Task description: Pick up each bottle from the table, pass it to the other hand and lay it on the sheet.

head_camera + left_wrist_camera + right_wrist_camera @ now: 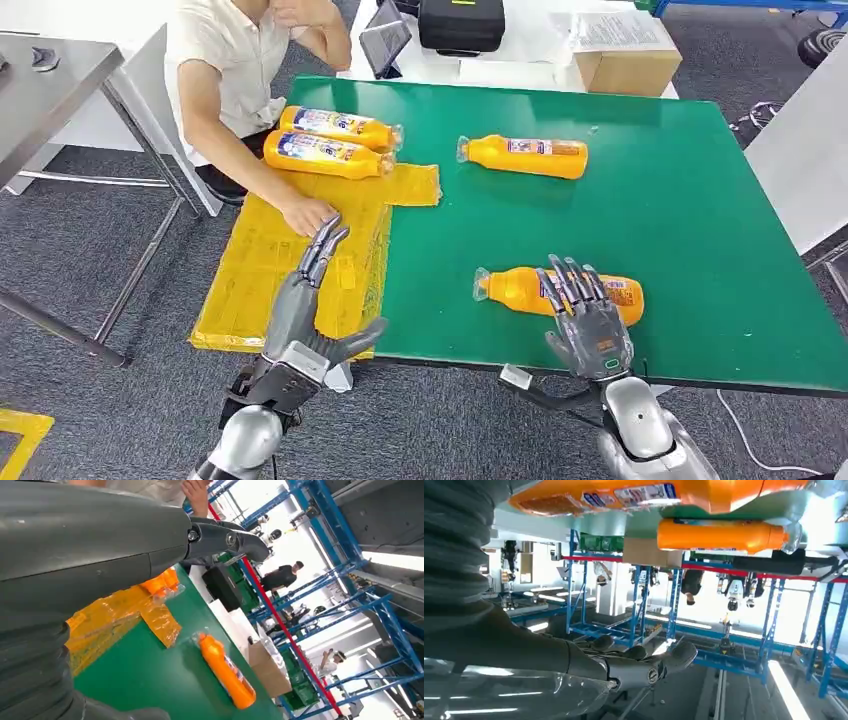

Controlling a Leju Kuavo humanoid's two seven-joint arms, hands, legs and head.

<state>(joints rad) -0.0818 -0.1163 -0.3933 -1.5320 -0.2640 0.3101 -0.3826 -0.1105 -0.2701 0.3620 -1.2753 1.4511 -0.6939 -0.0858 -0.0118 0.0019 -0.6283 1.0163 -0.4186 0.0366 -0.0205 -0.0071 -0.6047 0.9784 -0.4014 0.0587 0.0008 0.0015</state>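
2 orange bottles (330, 140) on yellow sheet (260, 270), done | 2 left on counter (700, 200) | near bottle (520, 288) under right hand (590, 320) fingers, spread, we grip nothing | left hand (310, 300) empty, fingers apart over sheet

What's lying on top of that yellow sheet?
Two orange bottles lie side by side at the yellow sheet's far end; a person's hand rests mid-sheet. The robot's left hand covers part of it.

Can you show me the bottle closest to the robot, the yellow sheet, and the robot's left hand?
nearest bottle (508, 289): head view, on its orange body near the neck.
yellow sheet (250, 262): head view, bare middle part.
left hand (300, 305): head view, the palm.
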